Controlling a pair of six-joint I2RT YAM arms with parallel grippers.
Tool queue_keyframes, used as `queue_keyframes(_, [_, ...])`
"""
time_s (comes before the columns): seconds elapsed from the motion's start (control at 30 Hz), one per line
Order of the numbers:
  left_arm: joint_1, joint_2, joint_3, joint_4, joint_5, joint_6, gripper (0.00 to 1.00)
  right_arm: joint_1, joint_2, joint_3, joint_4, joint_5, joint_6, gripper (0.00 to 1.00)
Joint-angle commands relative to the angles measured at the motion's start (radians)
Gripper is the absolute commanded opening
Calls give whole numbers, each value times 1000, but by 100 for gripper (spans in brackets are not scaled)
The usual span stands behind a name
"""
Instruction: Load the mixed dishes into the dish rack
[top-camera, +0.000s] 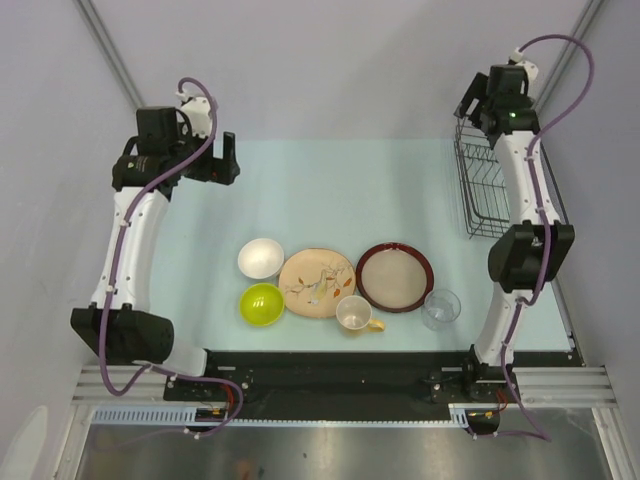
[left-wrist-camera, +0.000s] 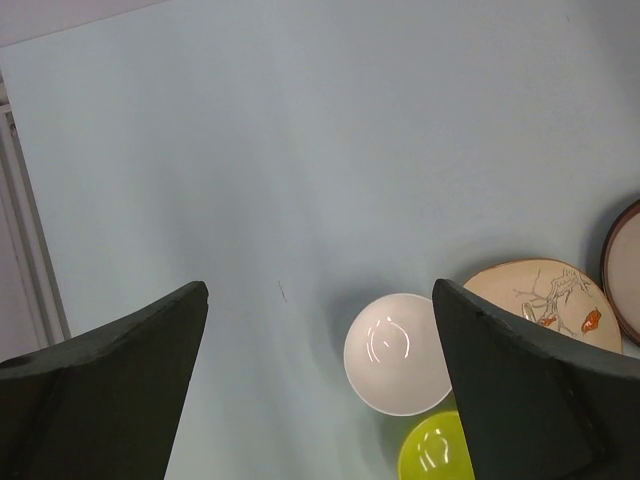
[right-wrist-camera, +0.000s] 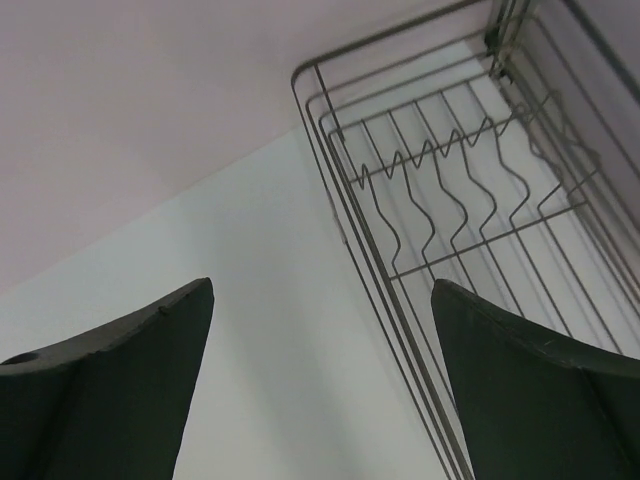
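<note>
Plainly nothing is loaded yet: the dish rack (top-camera: 500, 190) stands at the far right, well apart from the dishes near the bases. The left gripper (left-wrist-camera: 320, 288) and right gripper (right-wrist-camera: 320, 285) both hang with jaws released, holding nothing. I judge the flat red-rimmed plate (top-camera: 394, 277) and leaf plate (top-camera: 317, 283) offer little edge and may slide. The white bowl (top-camera: 260, 258) and green bowl (top-camera: 261, 304) could skid. The cup (top-camera: 355, 314) or glass (top-camera: 441, 309) might topple. The surface (top-camera: 330, 190) is smooth pale blue-green, between grey walls.

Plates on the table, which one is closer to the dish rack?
The dark-red-rimmed tan plate; it lies right of the beige leaf-patterned plate, toward the dish rack.
</note>
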Motion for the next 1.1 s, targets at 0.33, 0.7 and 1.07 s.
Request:
queue_keyframes(0.33, [-2, 53, 10, 51, 41, 25, 100, 29, 128, -95, 57, 84, -86, 82])
queue_keyframes(0.7, [-1, 54, 32, 41, 44, 44, 100, 14, 131, -211, 83, 66, -100, 72])
queue_keyframes(1.07, [16, 44, 18, 42, 52, 43, 100, 45, 192, -205, 97, 54, -120, 51])
